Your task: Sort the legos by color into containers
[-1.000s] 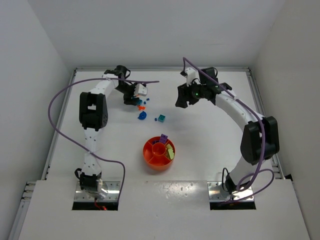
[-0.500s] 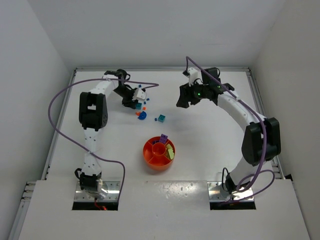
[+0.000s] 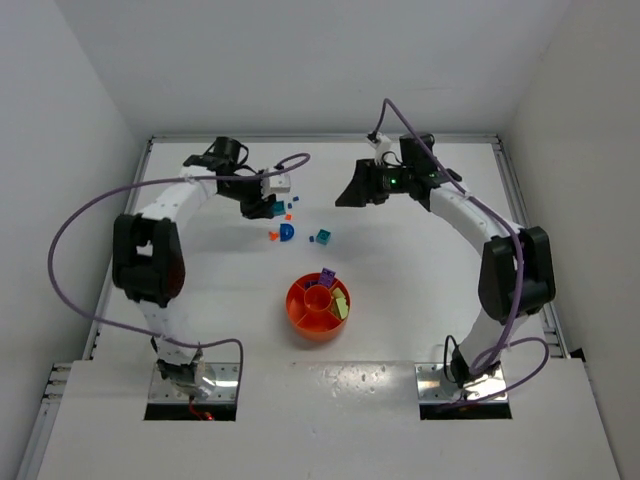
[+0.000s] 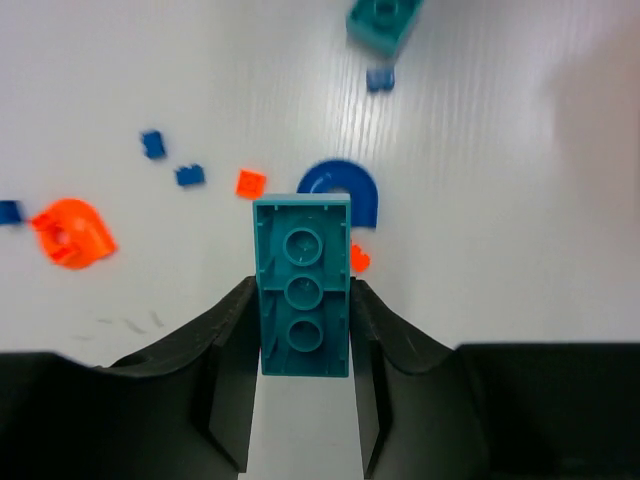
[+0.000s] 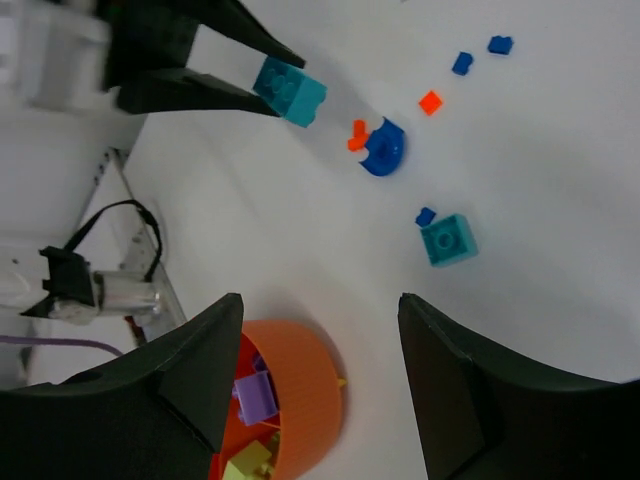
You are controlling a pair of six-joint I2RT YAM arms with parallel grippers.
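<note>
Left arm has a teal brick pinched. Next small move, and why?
Probably carry it toward the orange tray: the left gripper is shut on the teal brick, held off the table, and the tray stands apart, toward the near edge.

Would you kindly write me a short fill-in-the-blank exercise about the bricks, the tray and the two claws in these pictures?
1. The left claw is shut on a brick whose colour is ____.
2. The right claw stands open and holds ____.
3. The purple brick lies in the round tray, which is ____ in colour.

Missing words: teal; nothing; orange.
</note>
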